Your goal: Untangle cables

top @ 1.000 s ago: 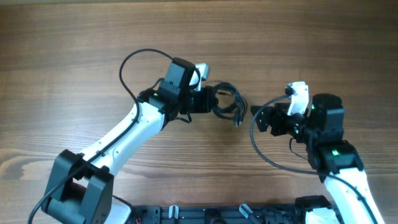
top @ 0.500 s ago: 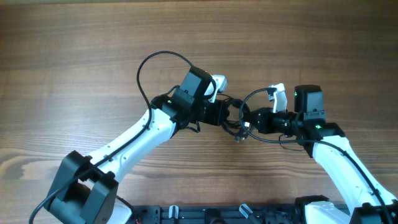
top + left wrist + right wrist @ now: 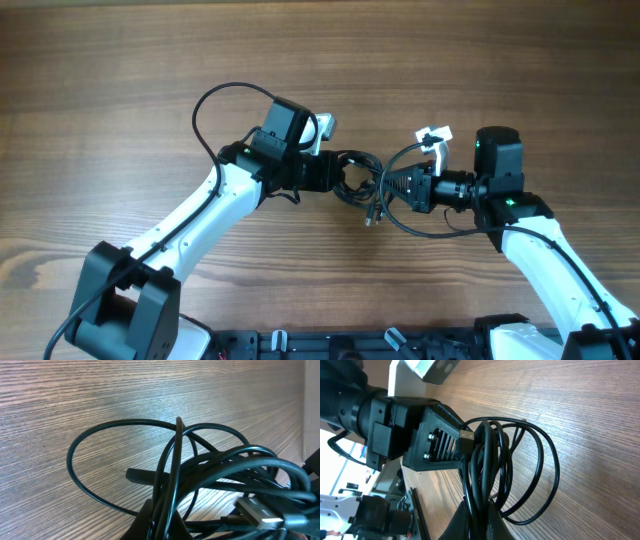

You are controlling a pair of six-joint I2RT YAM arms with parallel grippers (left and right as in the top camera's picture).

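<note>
The cables (image 3: 362,172) are a bunch of thin black wires held between both arms near the table's middle, with a plug end (image 3: 372,214) hanging below. My left gripper (image 3: 336,172) is shut on the bunch's left side. In the left wrist view its jaws (image 3: 167,512) pinch several strands, a wide loop (image 3: 100,442) hangs above the wood, and a silvery plug (image 3: 257,515) shows at the right. My right gripper (image 3: 393,186) is shut on the right side. In the right wrist view its jaws (image 3: 479,510) clamp several strands (image 3: 487,455), facing the left gripper (image 3: 427,435).
The thicker arm cables arc over the table: one (image 3: 215,100) behind the left arm, one (image 3: 420,228) under the right wrist. A black rail (image 3: 380,342) runs along the table's near edge. Bare wooden tabletop (image 3: 500,60) surrounds the arms.
My right gripper came in leftward from its open stance and shut on the bunch's right side. The left arm swung right, then back left, keeping its hold on the cables.
</note>
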